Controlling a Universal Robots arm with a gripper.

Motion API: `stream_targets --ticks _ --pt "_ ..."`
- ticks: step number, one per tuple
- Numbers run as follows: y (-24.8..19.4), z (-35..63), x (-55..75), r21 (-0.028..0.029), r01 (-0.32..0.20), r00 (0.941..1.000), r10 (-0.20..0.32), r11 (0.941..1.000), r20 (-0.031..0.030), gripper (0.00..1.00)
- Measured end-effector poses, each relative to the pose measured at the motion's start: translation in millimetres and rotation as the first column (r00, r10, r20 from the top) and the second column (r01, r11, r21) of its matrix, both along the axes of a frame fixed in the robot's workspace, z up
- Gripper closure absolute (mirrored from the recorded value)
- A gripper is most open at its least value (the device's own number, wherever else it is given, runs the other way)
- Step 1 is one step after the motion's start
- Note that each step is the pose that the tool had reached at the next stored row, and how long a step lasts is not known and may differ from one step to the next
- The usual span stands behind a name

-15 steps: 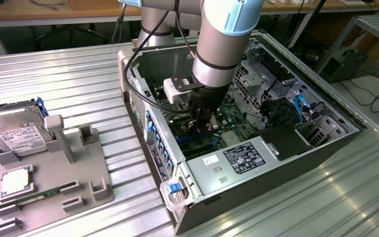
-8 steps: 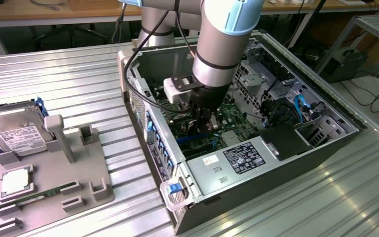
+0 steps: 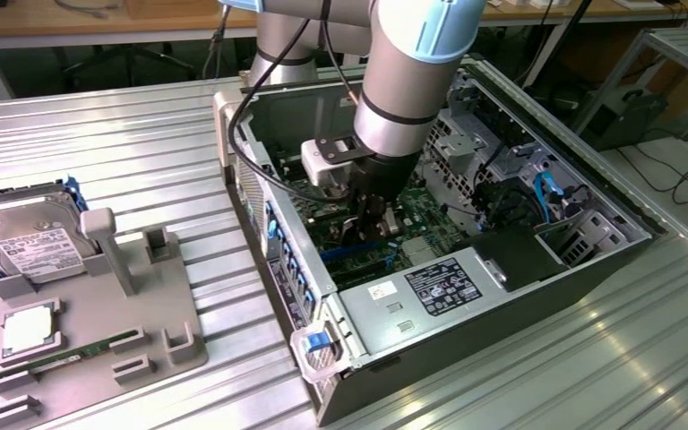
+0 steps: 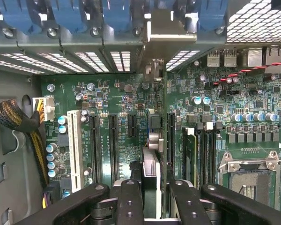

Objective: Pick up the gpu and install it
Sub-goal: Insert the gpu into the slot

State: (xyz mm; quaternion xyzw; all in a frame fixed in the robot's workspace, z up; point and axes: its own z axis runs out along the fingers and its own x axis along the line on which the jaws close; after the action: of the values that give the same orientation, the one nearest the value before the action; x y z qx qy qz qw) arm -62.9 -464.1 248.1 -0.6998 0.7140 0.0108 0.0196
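I see one black two-fingered claw (image 4: 150, 197) clamped on one thin black gpu card (image 4: 152, 154), edge-on over one green motherboard (image 4: 117, 122) inside one open metal computer case (image 3: 583, 269).

Ribbed shiny metal table (image 3: 105, 134), matt grey plastic tray (image 3: 159, 327)
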Motion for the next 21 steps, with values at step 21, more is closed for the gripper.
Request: stream_targets --ticks 21 --pt "0.3 -14.7 -4.0 -0.0002 0.0 1.0 0.0 1.0 -0.0031 0.73"
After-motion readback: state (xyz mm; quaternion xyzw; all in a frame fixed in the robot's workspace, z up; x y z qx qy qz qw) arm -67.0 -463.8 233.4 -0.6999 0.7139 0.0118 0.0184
